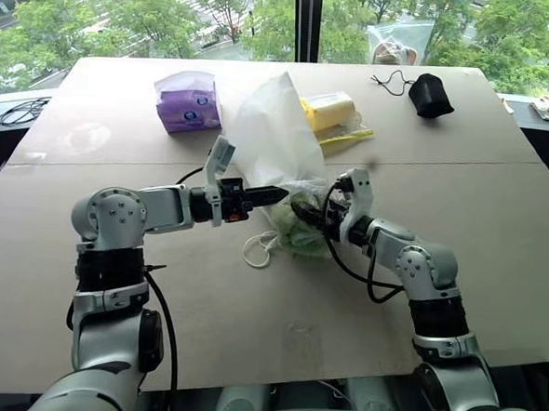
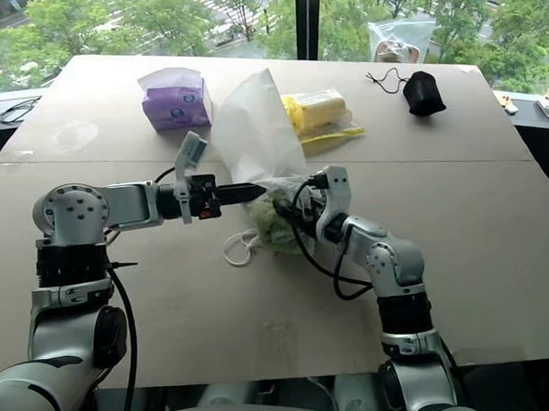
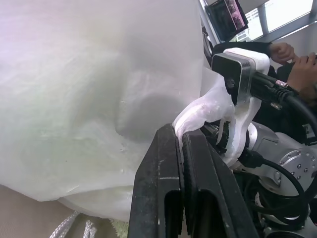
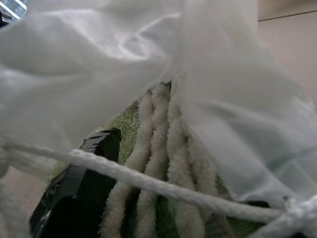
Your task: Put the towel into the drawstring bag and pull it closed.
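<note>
One purple tissue pack (image 1: pixel 188 104) lies beyond the left gripper (image 1: pixel 273 195), its print too small to read. That gripper's fingers (image 3: pixel 171 183) are pressed together, pinching the rim of the one white drawstring bag (image 1: pixel 272 131), which rises behind them. One green towel (image 1: pixel 296 231) sits in the bag's mouth, just below and between both grippers, cord loops (image 1: pixel 260 250) beneath. The right gripper (image 1: pixel 304 213) stands spread at the towel. Beyond it: one yellow packet (image 1: pixel 329 110) and one black pouch (image 1: pixel 430 95). The table (image 1: pixel 497 228) is bare beside the right gripper, up to the edge.

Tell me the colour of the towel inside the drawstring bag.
Light green with pale ribbed stripes; the towel shows best in the right wrist view, under the white drawstring bag.
</note>
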